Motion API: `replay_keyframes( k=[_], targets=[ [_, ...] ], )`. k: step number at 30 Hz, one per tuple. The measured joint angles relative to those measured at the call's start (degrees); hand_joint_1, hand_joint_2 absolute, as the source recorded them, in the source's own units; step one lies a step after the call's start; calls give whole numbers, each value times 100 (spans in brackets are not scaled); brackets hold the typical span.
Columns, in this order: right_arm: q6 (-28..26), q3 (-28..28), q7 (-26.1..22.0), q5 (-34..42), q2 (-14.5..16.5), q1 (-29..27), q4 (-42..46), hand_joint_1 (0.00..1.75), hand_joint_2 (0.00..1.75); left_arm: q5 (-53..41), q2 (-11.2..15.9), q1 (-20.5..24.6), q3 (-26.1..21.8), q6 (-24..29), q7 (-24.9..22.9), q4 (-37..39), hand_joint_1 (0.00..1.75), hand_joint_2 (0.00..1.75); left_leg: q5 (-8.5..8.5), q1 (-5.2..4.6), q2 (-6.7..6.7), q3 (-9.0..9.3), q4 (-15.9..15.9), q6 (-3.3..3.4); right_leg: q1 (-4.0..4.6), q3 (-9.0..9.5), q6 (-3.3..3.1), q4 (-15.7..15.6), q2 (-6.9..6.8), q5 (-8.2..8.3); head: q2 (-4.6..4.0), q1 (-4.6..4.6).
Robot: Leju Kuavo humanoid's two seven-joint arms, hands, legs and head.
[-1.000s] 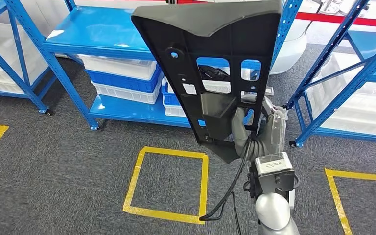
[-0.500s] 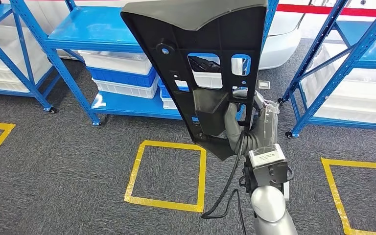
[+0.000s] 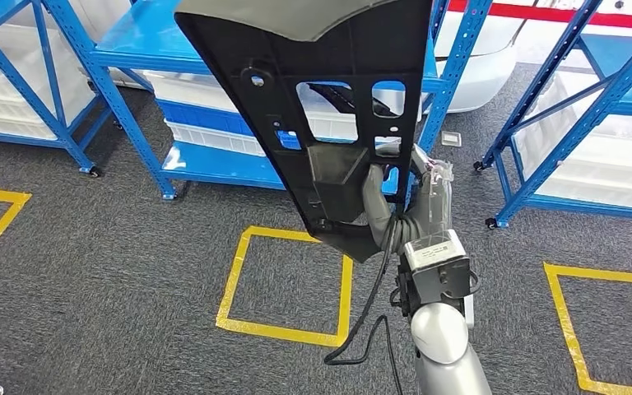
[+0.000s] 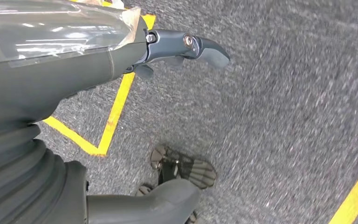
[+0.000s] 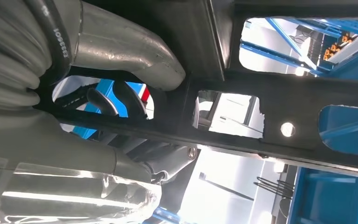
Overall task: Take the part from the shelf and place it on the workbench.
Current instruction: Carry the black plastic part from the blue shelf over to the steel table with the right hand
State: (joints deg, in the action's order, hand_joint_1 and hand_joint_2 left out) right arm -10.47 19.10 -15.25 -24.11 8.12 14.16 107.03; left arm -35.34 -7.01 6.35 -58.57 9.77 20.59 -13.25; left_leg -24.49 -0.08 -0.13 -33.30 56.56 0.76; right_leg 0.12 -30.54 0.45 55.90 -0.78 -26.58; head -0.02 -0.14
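Note:
The part [image 3: 329, 99] is a long black plastic panel with several cut-out windows, held upright and tilted in front of me, its top reaching past the head view's upper edge. My right hand [image 3: 397, 210] grips its lower end, with the grey thumb [image 5: 126, 46] pressed on the near face and darker fingers round the edge behind the panel, seen through a window. My left hand [image 4: 74, 88] hangs over the grey carpet, one dark finger [image 4: 200, 46] stretched out, holding nothing.
A blue steel shelf [image 3: 214, 164] with white and blue bins stands behind the panel, and another blue rack [image 3: 576, 123] stands at the right. Yellow tape squares [image 3: 284, 329] mark the grey carpet ahead, with more tape [image 3: 572, 329] at the right.
The right arm has carried the panel leftward and slightly higher in the view. The whole scene has shifted a little, so the camera moved too. The grip is unchanged.

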Motion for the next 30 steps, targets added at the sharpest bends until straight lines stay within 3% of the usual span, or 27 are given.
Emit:
replay_keyframes(
  k=[6,10,12,15,16,17,18,19,21,23,26,28,30],
  targets=[
    [-1,-3,68,-167,44,12,-2,175,175,-14,8,1,-13,0,-2,0,0,175,43,-47,7,-48,1,87,-34,-50,82,-10,2,54,0,1],
    [-2,-4,67,-214,51,3,-2,175,175,-14,27,0,-36,-3,-2,-2,0,175,80,-45,-1,-71,-12,205,-116,-56,209,-56,-10,107,0,-5],
    [-2,-4,28,-215,51,-21,-4,175,175,-13,29,1,-49,-6,-1,-2,0,175,146,18,0,-61,-87,261,-99,-177,185,194,-3,-60,1,4],
    [-10,-4,-64,-209,23,-128,-26,175,175,-13,28,-4,-56,-10,1,-2,0,175,206,43,-40,-115,-106,279,-101,-645,91,1266,30,-599,1,28],
    [-15,-4,-91,-207,9,-179,-36,175,175,-12,28,-10,-57,-9,1,-2,0,175,220,43,-68,-140,-101,265,-108,-751,99,1539,36,-703,0,30],
    [-19,-4,-114,-204,-5,-230,-44,175,175,-10,29,-17,-59,-9,2,-2,0,175,235,46,-102,-166,-92,247,-119,-752,132,1604,39,-715,0,30],
    [-23,-4,-140,-202,-18,-276,-49,175,175,-8,29,-22,-59,-9,2,-2,0,175,249,52,-142,-190,-77,224,-134,-636,182,1434,45,-637,0,29],
    [-30,-4,-169,-199,-29,-315,-51,175,175,-6,28,-25,-60,-9,4,-2,0,175,258,61,-183,-214,-51,198,-159,-413,237,1049,69,-497,0,29],
    [-55,-2,-239,-190,-52,-397,-56,175,175,-4,31,-28,-61,-8,15,-5,0,175,261,65,-268,-273,29,128,-188,-46,274,354,194,-289,0,33],
    [-81,4,-296,-182,-73,-492,-61,175,175,-4,36,-39,-65,-6,32,-8,0,175,268,55,-334,-323,75,53,-162,49,198,166,266,-238,0,34],
    [-92,28,-335,-179,-84,-569,-67,175,175,-4,36,-73,-85,-4,44,-7,0,175,261,85,-343,-393,129,-32,-152,30,53,187,182,-173,0,25],
    [-108,45,-357,-174,-89,-600,-69,175,175,-7,37,-79,-93,-5,49,-7,0,175,-13,107,-192,-569,531,-83,-170,10,-20,180,103,-135,0,-7],
    [-137,47,-381,-164,-108,-651,-69,175,175,-14,37,-77,-93,-7,50,-6,0,175,-442,111,-48,-887,1308,-127,-134,-15,-51,183,7,-123,0,-33]
  ],
)
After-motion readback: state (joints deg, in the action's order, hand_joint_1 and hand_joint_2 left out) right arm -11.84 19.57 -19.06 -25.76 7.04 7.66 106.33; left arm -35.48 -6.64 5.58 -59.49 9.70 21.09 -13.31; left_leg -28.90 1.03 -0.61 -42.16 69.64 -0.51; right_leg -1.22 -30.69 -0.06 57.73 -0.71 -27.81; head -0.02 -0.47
